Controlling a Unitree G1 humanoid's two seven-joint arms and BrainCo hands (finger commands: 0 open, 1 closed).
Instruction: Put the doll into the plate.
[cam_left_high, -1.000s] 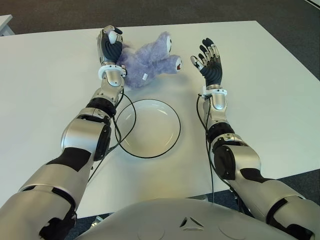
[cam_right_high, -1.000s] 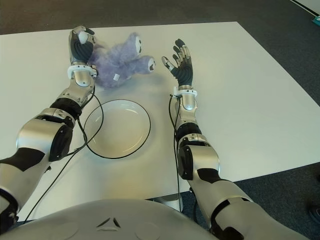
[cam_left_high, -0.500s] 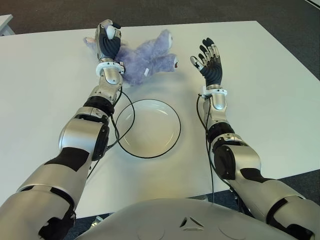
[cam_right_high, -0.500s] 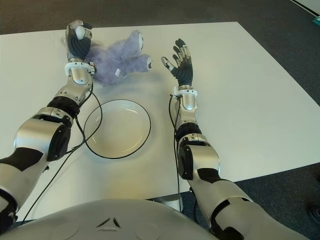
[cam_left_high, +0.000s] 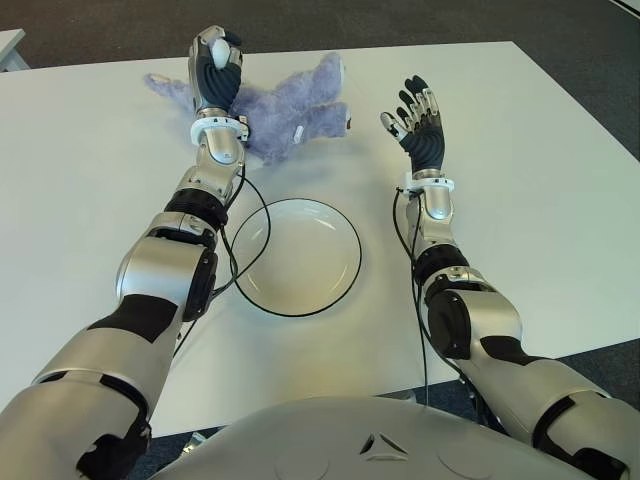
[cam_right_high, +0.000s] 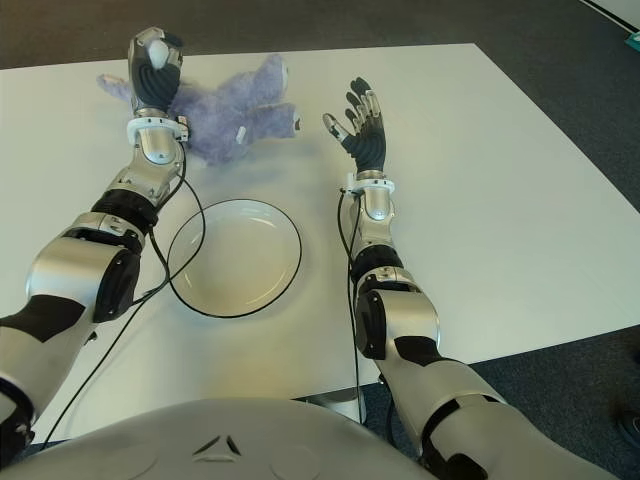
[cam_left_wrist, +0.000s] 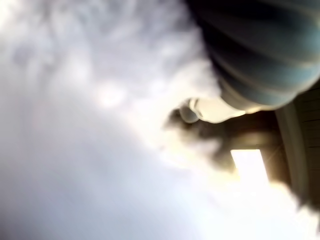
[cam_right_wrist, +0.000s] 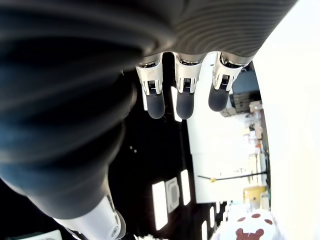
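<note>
A: Where is the doll (cam_left_high: 290, 105)?
B: At the far side of the white table (cam_left_high: 540, 200), beyond the plate (cam_left_high: 297, 256) and apart from it. It is lilac and fluffy, with limbs sprawling to either side and a small white tag on its body.

A: Which robot hand has it?
B: The left robot hand (cam_left_high: 216, 68). Its arm stretches straight forward over the table, wrist raised, and the fingers are clenched into the plush at the doll's left end. In the left wrist view, pale fur fills nearly everything, pressed against the palm.

A: And the right robot hand (cam_left_high: 415, 118)?
B: It is held up to the right of the doll, close to it but not touching. The palm faces the doll, the fingers are spread and straight, and it grasps nothing. The forearm rises from the table's near side.

A: How many things in all?
B: One doll and one plate. The plate is round, white with a dark rim, and lies between the two forearms.
</note>
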